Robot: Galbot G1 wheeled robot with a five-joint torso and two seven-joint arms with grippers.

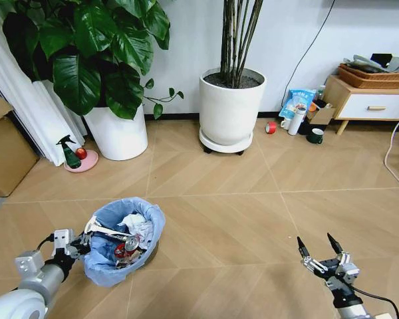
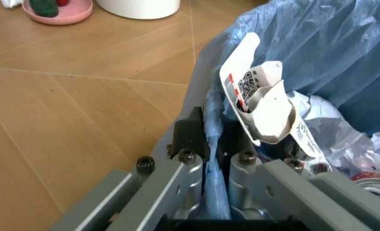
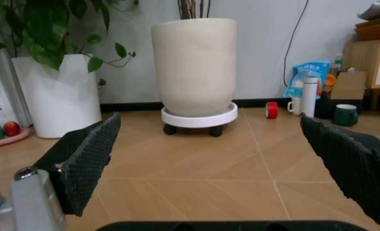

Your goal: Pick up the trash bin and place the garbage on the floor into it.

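With the left gripper (image 1: 80,247) pinching the trash bin (image 1: 123,240) rim, keep it level; the right gripper (image 1: 321,256) hangs wide open, empty.

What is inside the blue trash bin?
The trash bin holds garbage: crumpled white paper, a white wrapper with a printed code, something red and a shiny metal piece. Whatever lies underneath the pile is covered. The left gripper is clamped on the bin's rim.
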